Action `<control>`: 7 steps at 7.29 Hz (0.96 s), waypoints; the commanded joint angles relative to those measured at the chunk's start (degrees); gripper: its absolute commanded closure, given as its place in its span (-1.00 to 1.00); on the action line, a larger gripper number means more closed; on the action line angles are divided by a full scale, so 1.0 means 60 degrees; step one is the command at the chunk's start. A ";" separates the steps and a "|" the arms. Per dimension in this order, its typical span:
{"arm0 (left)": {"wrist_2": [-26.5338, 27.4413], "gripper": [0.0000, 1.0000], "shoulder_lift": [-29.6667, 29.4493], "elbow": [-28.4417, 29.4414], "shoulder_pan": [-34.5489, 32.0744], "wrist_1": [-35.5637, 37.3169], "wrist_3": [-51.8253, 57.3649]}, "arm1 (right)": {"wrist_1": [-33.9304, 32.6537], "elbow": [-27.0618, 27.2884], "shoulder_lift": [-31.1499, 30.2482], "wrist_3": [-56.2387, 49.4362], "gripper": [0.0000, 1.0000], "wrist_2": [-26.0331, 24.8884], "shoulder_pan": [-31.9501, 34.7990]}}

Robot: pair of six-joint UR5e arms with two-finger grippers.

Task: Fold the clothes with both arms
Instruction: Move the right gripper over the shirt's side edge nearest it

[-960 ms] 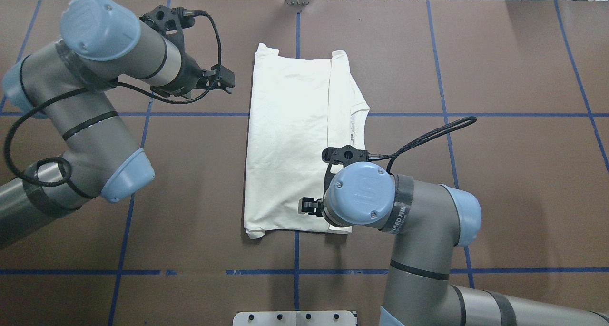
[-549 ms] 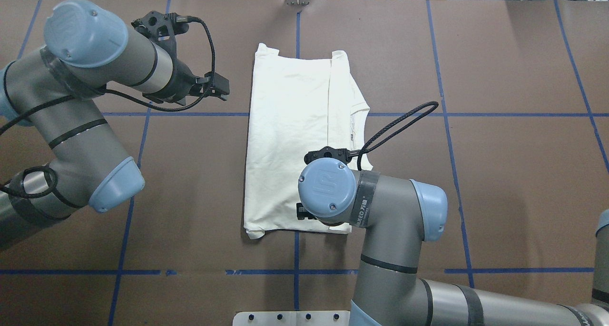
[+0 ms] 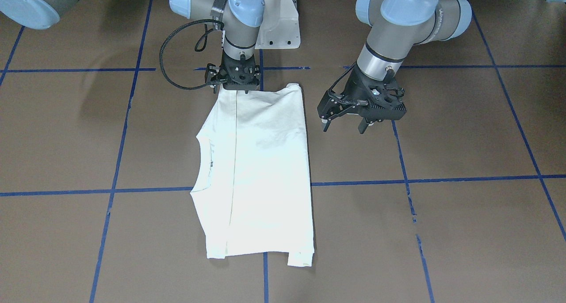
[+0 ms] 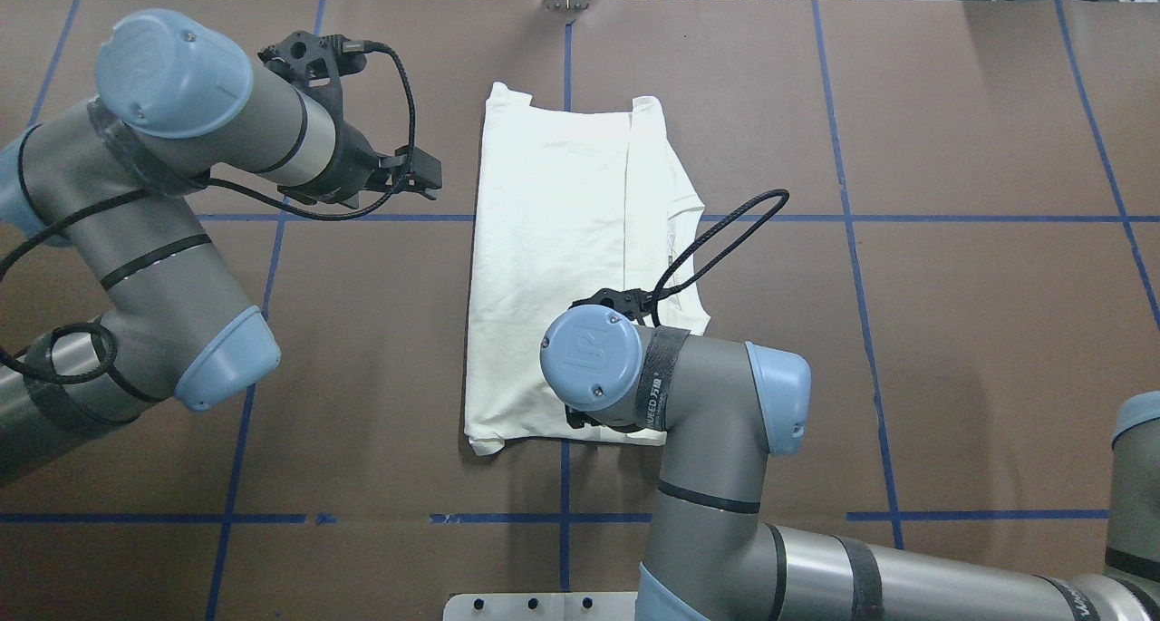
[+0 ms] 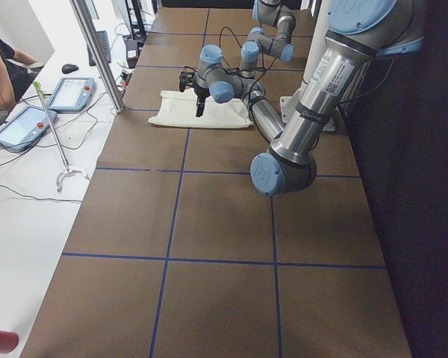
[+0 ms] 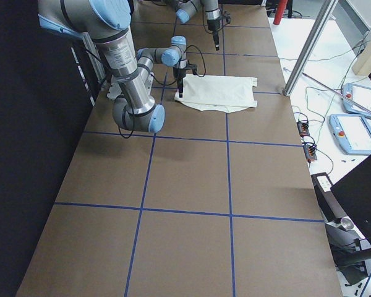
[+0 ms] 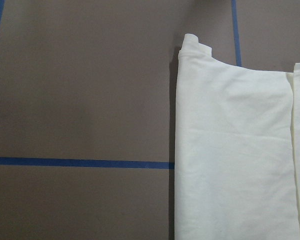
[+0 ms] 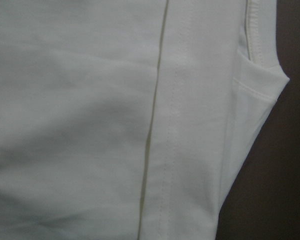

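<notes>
The clothes are one cream-white shirt (image 4: 544, 240), folded lengthwise and lying flat with its plain side up. Its ribbed collar (image 4: 678, 240) pokes out on the robot's right. My left gripper (image 3: 344, 127) hangs open above bare table just off the shirt's left edge (image 7: 176, 150), holding nothing. It shows in the overhead view too, left gripper (image 4: 424, 173). My right gripper (image 3: 234, 88) points straight down at the hem nearest the robot, close to the fold line (image 8: 152, 125). Its wrist hides it from overhead, but its fingers stand wide open.
Brown table (image 4: 952, 349) marked with blue tape lines (image 4: 906, 218). The white pedestal base (image 3: 278, 24) stands between the arms. A metal post (image 5: 97, 52), two tablets (image 5: 30, 119) and a person (image 5: 0, 67) are off the table's far side.
The right arm has lowered and turned its gripper almost in place, its wrist now over the shirt's middle. The left gripper shifted only slightly. The shirt has not moved.
</notes>
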 commanded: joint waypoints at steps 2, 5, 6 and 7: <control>0.0000 -1.00 0.0041 0.0012 0.0049 -0.0036 -0.0001 | -0.0048 -0.0100 -0.0137 -0.0044 -1.00 0.0109 0.0008; 0.0000 -1.00 0.0026 0.0027 0.0078 -0.0036 -0.0015 | -0.0077 -0.0130 -0.0181 -0.0059 -1.00 0.0109 0.0051; 0.0000 -1.00 0.0026 0.0012 0.0078 -0.0036 -0.0030 | -0.0077 -0.0130 -0.0269 -0.0059 -1.00 0.0110 0.0081; -0.0014 -1.00 0.0026 -0.0032 0.0078 -0.0123 -0.0045 | -0.0077 -0.0115 -0.0342 -0.0059 -1.00 0.0110 0.0139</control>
